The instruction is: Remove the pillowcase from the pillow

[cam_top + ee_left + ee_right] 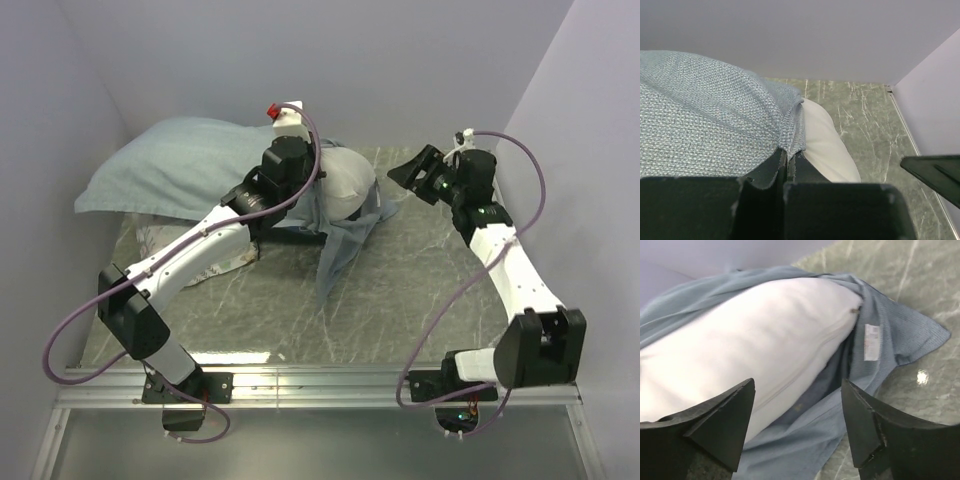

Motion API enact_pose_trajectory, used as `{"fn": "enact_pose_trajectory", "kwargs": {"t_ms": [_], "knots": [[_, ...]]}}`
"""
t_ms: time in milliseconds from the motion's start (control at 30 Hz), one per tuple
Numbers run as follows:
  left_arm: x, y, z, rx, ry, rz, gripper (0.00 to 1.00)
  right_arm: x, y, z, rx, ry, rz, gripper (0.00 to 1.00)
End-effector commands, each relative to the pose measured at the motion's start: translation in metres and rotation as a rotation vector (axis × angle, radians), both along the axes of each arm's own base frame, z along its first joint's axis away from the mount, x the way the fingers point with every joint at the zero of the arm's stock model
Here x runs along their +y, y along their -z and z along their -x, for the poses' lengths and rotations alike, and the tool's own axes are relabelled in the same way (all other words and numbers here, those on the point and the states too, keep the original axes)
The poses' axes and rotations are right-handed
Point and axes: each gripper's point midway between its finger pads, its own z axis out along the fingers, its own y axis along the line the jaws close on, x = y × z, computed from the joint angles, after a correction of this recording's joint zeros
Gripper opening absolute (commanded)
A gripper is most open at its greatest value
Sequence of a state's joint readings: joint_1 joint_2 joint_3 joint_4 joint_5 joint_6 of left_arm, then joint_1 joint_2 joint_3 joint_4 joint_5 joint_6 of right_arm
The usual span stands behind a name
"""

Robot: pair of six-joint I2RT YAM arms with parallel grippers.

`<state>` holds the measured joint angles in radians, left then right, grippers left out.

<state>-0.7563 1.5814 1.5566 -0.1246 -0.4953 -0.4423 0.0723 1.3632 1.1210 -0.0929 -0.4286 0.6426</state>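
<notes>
The pale blue-grey cloth pillowcase (705, 125) has a coarse, nubbly matt weave. The plump white pillow (740, 345) is finer, smooth cloth with a stitched seam. The green-grey marbled desk (400, 300) is smooth and faintly glossy. The right arm's black fingers (725, 425) look matt, with rough edges.

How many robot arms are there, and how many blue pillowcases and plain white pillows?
Robot arms: 2 (left arm, right arm)
Blue pillowcase: 1
Plain white pillow: 1
Total: 4
</notes>
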Motion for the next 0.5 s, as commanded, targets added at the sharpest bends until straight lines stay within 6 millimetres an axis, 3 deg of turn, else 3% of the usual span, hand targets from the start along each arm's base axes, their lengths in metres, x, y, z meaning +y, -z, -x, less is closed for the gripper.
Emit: {"fn": "enact_pose_trajectory", "kwargs": {"t_ms": [0,33,200,467], "knots": [[-0.007,-0.093,0.004,-0.194,0.033,0.208,0.0,0.005,-0.009,0.02,-0.03,0.001,0.003,0.78],[-0.007,-0.095,0.004,-0.197,0.032,0.209,0.0,0.019,-0.01,0.027,-0.039,-0.03,0.01,0.8],[-0.015,-0.088,0.002,-0.173,0.053,0.19,0.0,0.054,-0.039,0.055,-0.119,-0.057,0.019,0.86],[-0.019,-0.078,-0.001,-0.145,0.061,0.162,0.0,0.052,-0.088,0.095,-0.282,0.026,0.007,0.89]]}}
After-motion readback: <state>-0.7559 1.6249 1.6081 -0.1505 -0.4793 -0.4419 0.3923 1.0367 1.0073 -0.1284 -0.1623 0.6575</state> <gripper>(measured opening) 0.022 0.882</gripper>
